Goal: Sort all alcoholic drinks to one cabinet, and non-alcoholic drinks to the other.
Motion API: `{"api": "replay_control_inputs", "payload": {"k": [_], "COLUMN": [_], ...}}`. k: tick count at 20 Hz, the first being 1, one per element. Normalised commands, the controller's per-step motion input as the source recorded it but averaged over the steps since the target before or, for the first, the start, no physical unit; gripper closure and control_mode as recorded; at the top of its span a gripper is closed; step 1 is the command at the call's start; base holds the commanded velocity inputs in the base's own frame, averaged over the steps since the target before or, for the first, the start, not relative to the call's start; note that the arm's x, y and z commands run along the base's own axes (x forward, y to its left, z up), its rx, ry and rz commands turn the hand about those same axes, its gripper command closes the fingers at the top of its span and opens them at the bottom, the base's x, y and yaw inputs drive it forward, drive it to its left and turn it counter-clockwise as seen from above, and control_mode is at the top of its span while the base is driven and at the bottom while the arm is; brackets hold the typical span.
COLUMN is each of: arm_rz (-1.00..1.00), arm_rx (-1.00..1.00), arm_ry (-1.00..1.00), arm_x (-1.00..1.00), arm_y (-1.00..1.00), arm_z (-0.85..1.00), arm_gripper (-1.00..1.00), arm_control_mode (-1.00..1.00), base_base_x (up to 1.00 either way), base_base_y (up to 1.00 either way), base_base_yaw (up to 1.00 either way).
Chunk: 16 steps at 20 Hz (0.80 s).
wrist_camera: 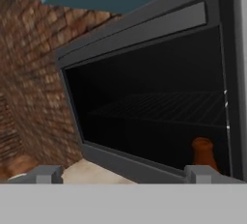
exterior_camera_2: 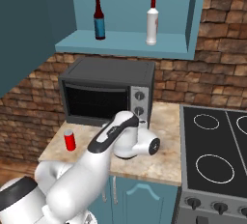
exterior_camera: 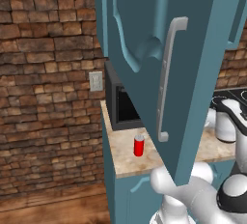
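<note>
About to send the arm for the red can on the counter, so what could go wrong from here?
The hand is open and faces the toaster oven, not the red can; a straight reach would likely hit the door glass. The open cabinet door hangs over the counter and could catch the arm as it lifts the can towards the shelf.

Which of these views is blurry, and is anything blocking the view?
Hand view: softly blurred brick wall, dim toaster oven interior. Left base view: an open cabinet door blocks much of the counter. Right base view: evenly lit, red can casts little shadow.
</note>
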Motion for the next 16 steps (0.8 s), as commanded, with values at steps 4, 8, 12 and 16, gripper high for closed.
{"api": "replay_control_inputs", "payload": {"k": [4, 8, 12, 16], "arm_rz": [0.00, 0.00, 0.00, 0.00], "arm_rx": [0.00, 0.00, 0.00, 0.00], "arm_ry": [-0.01, 0.00, 0.00, 0.00], "arm_x": [0.22, 0.21, 0.23, 0.24], "arm_y": [0.00, 0.00, -0.01, -0.06], "arm_z": [-0.11, -0.13, -0.15, -0.14], "arm_gripper": [-1.00, -1.00, -1.00, -1.00], "arm_control_mode": [-1.00, -1.00, -1.00, -1.00], "base_base_x": [0.00, 0.00, 0.00, 0.00], "base_base_y": [0.00, 0.00, 0.00, 0.00], "base_base_yaw": [0.00, 0.00, 0.00, 0.00]}}
